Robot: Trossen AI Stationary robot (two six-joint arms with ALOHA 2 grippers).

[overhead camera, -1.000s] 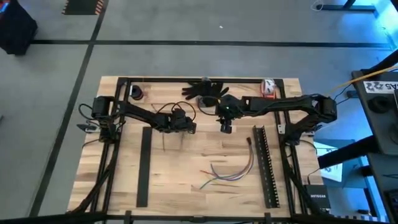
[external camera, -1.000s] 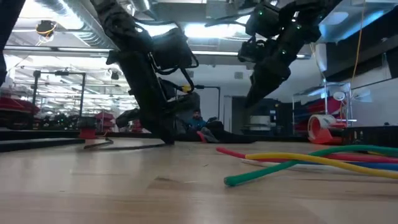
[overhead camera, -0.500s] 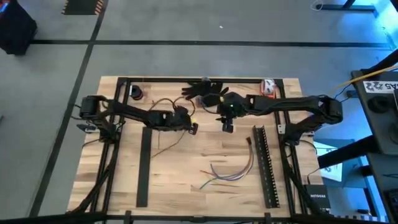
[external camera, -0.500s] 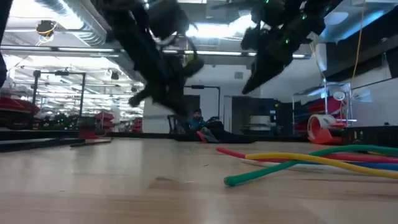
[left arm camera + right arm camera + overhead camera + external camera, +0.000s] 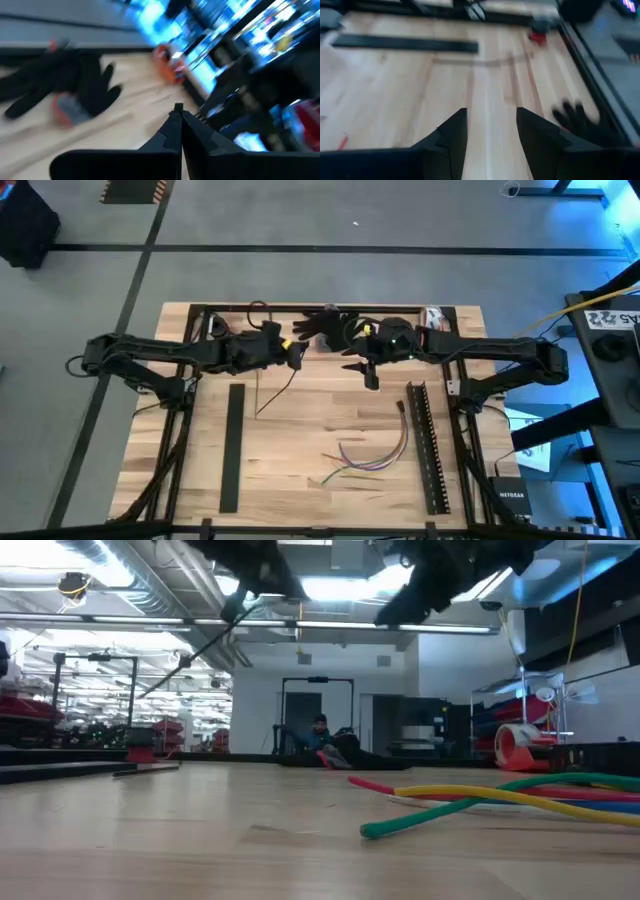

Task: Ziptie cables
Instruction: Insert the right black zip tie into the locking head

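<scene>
The pale wooden table [image 5: 290, 435] is taking up most of the floor here, and everything sits relative to it. Two long black bars are lying on it, one [image 5: 232, 446] toward its left side and one [image 5: 428, 446] toward its right. Both dark arms are reaching in above the table's far edge. The left gripper [image 5: 297, 354] is hanging high over the table's far middle with its fingers [image 5: 175, 131] pressed together, and a thin dark strip [image 5: 275, 392] is dangling from it down toward the wood. The right gripper [image 5: 371, 379] is hovering just beside it, its fingers [image 5: 451, 134] standing moderately apart and holding nothing. A black glove [image 5: 322, 323] is lying at the table's far edge. The thin curved cables [image 5: 368, 457], purple, green, yellow and red, are resting loose on the table's near right part, well apart from both grippers.
</scene>
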